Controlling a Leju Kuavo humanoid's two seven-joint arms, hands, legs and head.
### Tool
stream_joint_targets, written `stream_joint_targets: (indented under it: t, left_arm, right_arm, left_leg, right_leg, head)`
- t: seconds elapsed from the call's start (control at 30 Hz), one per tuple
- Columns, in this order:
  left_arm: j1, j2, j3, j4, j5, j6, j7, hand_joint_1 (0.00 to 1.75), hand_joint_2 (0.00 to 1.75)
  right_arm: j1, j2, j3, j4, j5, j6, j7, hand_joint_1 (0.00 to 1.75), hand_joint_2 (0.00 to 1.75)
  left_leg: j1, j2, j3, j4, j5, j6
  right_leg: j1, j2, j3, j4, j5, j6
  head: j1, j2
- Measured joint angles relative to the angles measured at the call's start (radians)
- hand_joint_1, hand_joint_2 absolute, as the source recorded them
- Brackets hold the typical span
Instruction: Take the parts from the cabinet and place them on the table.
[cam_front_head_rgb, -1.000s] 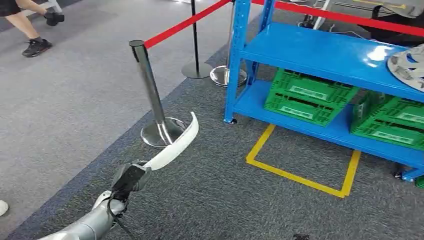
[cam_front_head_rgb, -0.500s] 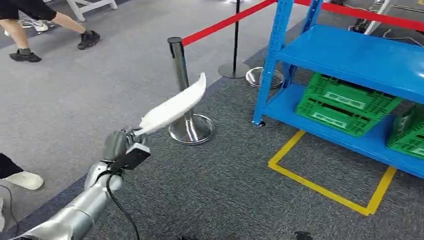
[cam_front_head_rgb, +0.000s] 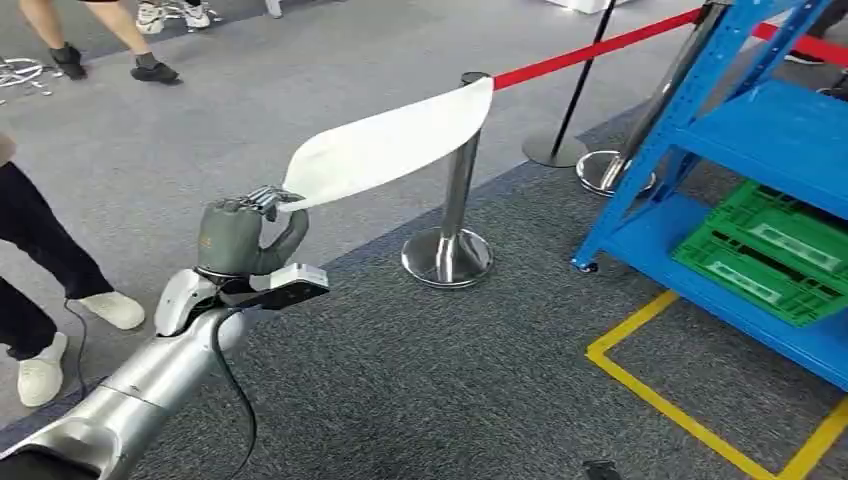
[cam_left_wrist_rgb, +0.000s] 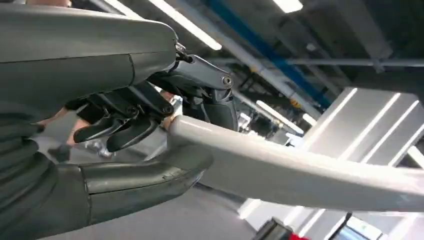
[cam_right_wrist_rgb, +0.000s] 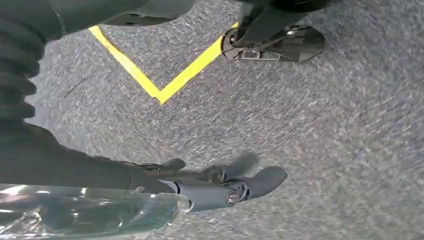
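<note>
Left hand is up in front of the robot, fingers and thumb pinching one end of a long white curved part. The part sticks up and away from the hand, its far tip over the top of the post. Red rope runs from the post twd the blue rack; green crates on the rack's low shelf. Yellow tape on carpet in front of the rack. Right hand hangs over the carpet empty, clear glossy wrap on it; fingers extended.
</note>
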Motion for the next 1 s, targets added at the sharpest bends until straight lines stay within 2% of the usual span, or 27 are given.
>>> stream_joint_targets:
  t: [0.03, 0.07, 0.1, 0.13, 0.17, 0.2, 0.3, 0.33, 0.37, 0.4, 0.43, 0.47, 0.5, 0.53, 0.57, 0.6, 0.63, 0.67, 0.7, 0.73, 0.8, 0.83, 0.87, 0.9, 0.93, 0.97, 1.0]
  left_arm:
    - [0.000, 0.002, -0.004, -0.003, -0.006, 0.000, 0.003, 1.75, 1.75]
    - [0.000, 0.003, -0.009, -0.007, -0.018, 0.001, 0.012, 1.75, 1.75]
    - [-0.001, 0.006, -0.012, -0.012, -0.042, 0.005, 0.025, 1.75, 1.75]
    - [-0.005, 0.008, -0.020, -0.018, -0.071, 0.010, 0.042, 1.75, 1.75]
    - [-0.010, 0.010, -0.031, -0.023, -0.103, 0.016, 0.057, 1.75, 1.75]
    - [-0.016, 0.012, -0.039, -0.026, -0.124, 0.019, 0.068, 1.75, 1.75]
    - [-0.022, 0.023, -0.067, -0.031, -0.186, 0.021, 0.104, 1.75, 1.75]
    - [-0.027, 0.028, -0.079, -0.031, -0.212, 0.023, 0.118, 1.75, 1.75]
    - [-0.032, 0.030, -0.087, -0.031, -0.227, 0.024, 0.125, 1.75, 1.75]
    - [-0.042, 0.031, -0.099, -0.031, -0.236, 0.024, 0.128, 1.75, 1.75]
    - [-0.051, 0.030, -0.112, -0.031, -0.245, 0.024, 0.134, 1.75, 1.75]
    - [-0.056, 0.029, -0.124, -0.031, -0.251, 0.024, 0.136, 1.75, 1.75]
    - [-0.058, 0.030, -0.133, -0.031, -0.256, 0.023, 0.138, 1.75, 1.75]
    - [-0.058, 0.030, -0.140, -0.031, -0.260, 0.021, 0.140, 1.75, 1.75]
    - [-0.060, 0.030, -0.147, -0.031, -0.264, 0.020, 0.142, 1.75, 1.75]
    - [-0.065, 0.031, -0.155, -0.031, -0.268, 0.018, 0.143, 1.75, 1.75]
    - [-0.070, 0.032, -0.160, -0.031, -0.269, 0.018, 0.143, 1.75, 1.75]
    - [-0.076, 0.032, -0.164, -0.031, -0.269, 0.018, 0.144, 1.75, 1.75]
    - [-0.085, 0.032, -0.170, -0.031, -0.269, 0.018, 0.144, 1.75, 1.75]
    - [-0.088, 0.029, -0.178, -0.031, -0.270, 0.018, 0.145, 1.75, 1.75]
    - [-0.089, 0.034, -0.184, -0.031, -0.271, 0.017, 0.145, 1.75, 1.75]
    - [-0.091, 0.036, -0.186, -0.031, -0.272, 0.016, 0.147, 1.75, 1.75]
    - [-0.094, 0.037, -0.189, -0.031, -0.273, 0.015, 0.148, 1.75, 1.75]
    - [-0.104, 0.037, -0.195, -0.031, -0.277, 0.010, 0.152, 1.75, 1.75]
    - [-0.113, 0.034, -0.205, -0.031, -0.280, 0.005, 0.153, 1.75, 1.75]
    - [-0.120, 0.034, -0.212, -0.031, -0.282, -0.002, 0.153, 1.75, 1.75]
    - [-0.123, 0.034, -0.219, -0.031, -0.283, -0.005, 0.153, 1.75, 1.75]
  right_arm:
    - [0.001, 0.000, 0.000, 0.000, 0.000, 0.000, 0.000, 0.00, 1.75]
    - [0.001, 0.000, 0.000, 0.000, -0.001, 0.000, 0.000, 0.00, 1.75]
    - [0.000, 0.000, 0.000, 0.000, -0.001, 0.000, 0.000, 0.00, 1.75]
    - [0.000, 0.000, 0.000, 0.000, -0.002, 0.000, 0.000, 0.00, 1.75]
    - [0.001, 0.000, 0.000, 0.000, -0.003, 0.000, 0.000, 0.00, 1.75]
    - [0.001, 0.000, 0.000, 0.000, -0.003, 0.000, 0.000, 0.00, 1.75]
    - [0.000, 0.000, 0.000, 0.000, -0.004, -0.001, 0.002, 0.00, 1.75]
    - [-0.001, 0.002, 0.000, 0.000, -0.004, -0.001, 0.002, 0.00, 1.75]
    - [-0.004, 0.003, 0.000, 0.000, -0.005, -0.001, 0.002, 0.00, 1.75]
    - [-0.004, 0.003, 0.000, 0.000, -0.005, -0.001, 0.002, 0.00, 1.75]
    - [-0.002, 0.003, 0.000, 0.000, -0.005, -0.001, 0.002, 0.00, 1.75]
    - [0.001, 0.003, 0.000, 0.000, -0.006, -0.001, 0.002, 0.00, 1.75]
    - [0.002, 0.002, 0.000, 0.000, -0.006, -0.002, 0.002, 0.00, 1.75]
    - [0.003, 0.002, 0.000, 0.000, -0.006, -0.002, 0.003, 0.00, 1.75]
    - [0.002, 0.002, 0.000, 0.000, -0.006, -0.002, 0.002, 0.00, 1.75]
    - [0.002, 0.003, 0.000, 0.000, -0.006, -0.002, 0.003, 0.00, 1.75]
    - [0.002, 0.003, 0.000, 0.000, -0.006, -0.002, 0.003, 0.00, 1.75]
    - [0.001, 0.003, 0.000, 0.000, -0.006, -0.002, 0.003, 0.00, 1.75]
    - [0.002, 0.003, 0.000, -0.001, -0.007, -0.002, 0.002, 0.00, 1.75]
    - [0.002, 0.003, 0.000, -0.001, -0.007, -0.002, 0.003, 0.00, 1.75]
    - [0.002, 0.003, 0.000, -0.001, -0.007, -0.003, 0.005, 0.00, 1.75]
    - [0.001, 0.003, 0.000, -0.001, -0.007, -0.002, 0.005, 0.00, 1.75]
    - [0.000, 0.003, 0.000, -0.001, -0.007, -0.003, 0.005, 0.00, 1.75]
    - [0.000, 0.003, 0.000, -0.001, -0.007, -0.003, 0.005, 0.00, 1.75]
    - [0.002, 0.003, 0.000, -0.001, -0.007, -0.002, 0.005, 0.00, 1.75]
    - [0.004, 0.003, 0.000, -0.001, -0.007, -0.002, 0.005, 0.00, 1.75]
    - [0.006, 0.003, 0.000, -0.001, -0.008, -0.002, 0.005, 0.00, 1.75]
  left_leg:
    - [0.000, -0.015, 0.000, 0.000, 0.000, 0.000]
    - [0.000, -0.029, 0.000, 0.001, 0.000, -0.001]
    - [0.001, -0.042, 0.001, 0.002, 0.001, -0.001]
    - [0.002, -0.055, 0.001, 0.004, 0.000, -0.002]
    - [0.003, -0.069, -0.001, 0.006, 0.000, -0.008]
    - [-0.002, -0.083, -0.007, 0.014, 0.000, -0.014]
    - [0.007, -0.109, -0.013, 0.001, 0.012, -0.034]
    - [0.008, -0.115, -0.016, 0.003, 0.011, -0.039]
    - [0.001, -0.058, -0.027, 0.023, -0.010, -0.041]
    - [0.000, -0.014, -0.055, 0.082, -0.048, -0.045]
    - [0.001, 0.006, -0.095, 0.165, -0.088, -0.049]
    - [0.002, 0.015, -0.134, 0.246, -0.122, -0.051]
    - [0.003, 0.018, -0.163, 0.307, -0.140, -0.053]
    - [0.004, 0.019, -0.171, 0.321, -0.133, -0.055]
    - [0.005, 0.020, -0.155, 0.289, -0.105, -0.055]
    - [0.005, 0.027, -0.114, 0.211, -0.061, -0.054]
    - [0.005, 0.045, -0.066, 0.125, -0.023, -0.053]
    - [0.002, 0.098, -0.019, 0.050, 0.003, -0.050]
    - [-0.008, 0.129, 0.001, 0.006, -0.009, -0.051]
    - [-0.005, 0.110, -0.003, 0.011, -0.007, -0.036]
    - [-0.010, 0.088, -0.008, 0.010, -0.009, -0.025]
    - [-0.007, 0.075, -0.005, 0.004, -0.005, -0.017]
    - [-0.001, 0.065, -0.003, 0.002, -0.002, -0.012]
    - [0.001, 0.054, -0.004, 0.002, -0.001, -0.004]
    - [0.001, 0.039, -0.004, 0.002, -0.001, -0.002]
    - [0.001, 0.024, -0.004, 0.002, -0.001, 0.000]
    - [0.000, 0.011, -0.004, 0.003, -0.001, 0.000]
  right_leg:
    - [0.001, 0.001, -0.006, -0.005, 0.019, -0.003]
    - [0.001, 0.002, 0.010, -0.052, 0.057, -0.006]
    - [0.000, 0.008, 0.044, -0.131, 0.105, -0.008]
    - [-0.003, 0.030, 0.086, -0.225, 0.151, -0.009]
    - [-0.010, 0.082, 0.117, -0.298, 0.167, -0.008]
    - [-0.015, 0.088, 0.131, -0.316, 0.160, -0.007]
    - [-0.005, 0.062, 0.129, -0.311, 0.165, -0.019]
    - [-0.011, 0.050, 0.130, -0.319, 0.171, -0.029]
    - [-0.010, 0.040, 0.131, -0.322, 0.172, -0.036]
    - [-0.008, 0.029, 0.131, -0.322, 0.172, -0.040]
    - [-0.006, 0.016, 0.130, -0.322, 0.171, -0.042]
    - [-0.005, 0.001, 0.130, -0.322, 0.170, -0.044]
    - [-0.005, -0.012, 0.130, -0.322, 0.169, -0.044]
    - [-0.005, -0.025, 0.130, -0.322, 0.169, -0.044]
    - [-0.005, -0.037, 0.130, -0.322, 0.168, -0.043]
    - [-0.005, -0.051, 0.132, -0.322, 0.167, -0.042]
    - [-0.005, -0.062, 0.134, -0.322, 0.165, -0.039]
    - [-0.001, -0.069, 0.138, -0.321, 0.162, -0.035]
    - [0.010, -0.080, 0.136, -0.315, 0.155, -0.027]
    - [0.010, -0.087, 0.137, -0.319, 0.156, -0.025]
    - [0.009, -0.114, 0.146, -0.324, 0.154, -0.017]
    - [0.007, -0.123, 0.150, -0.323, 0.149, -0.009]
    - [0.003, -0.078, 0.143, -0.308, 0.138, -0.001]
    - [0.001, -0.033, 0.120, -0.256, 0.105, 0.000]
    - [0.000, -0.013, 0.082, -0.174, 0.067, 0.001]
    - [0.001, -0.005, 0.038, -0.087, 0.034, 0.001]
    - [0.001, -0.002, 0.003, -0.025, 0.015, 0.002]
  head:
    - [0.000, 0.000]
    - [0.000, 0.000]
    - [0.000, 0.000]
    - [0.000, 0.000]
    - [0.001, 0.000]
    - [0.000, 0.000]
    - [0.001, 0.000]
    - [0.001, 0.000]
    - [-0.002, 0.000]
    - [-0.010, 0.000]
    - [-0.010, 0.000]
    - [-0.010, 0.000]
    - [-0.011, 0.000]
    - [-0.010, 0.000]
    - [-0.011, 0.000]
    - [-0.011, 0.000]
    - [-0.011, 0.000]
    - [-0.011, 0.000]
    - [-0.014, 0.000]
    - [-0.007, 0.000]
    - [-0.005, 0.000]
    - [-0.007, 0.000]
    - [-0.003, 0.000]
    - [0.000, 0.000]
    - [0.006, 0.000]
    - [0.008, 0.000]
    - [0.008, 0.000]
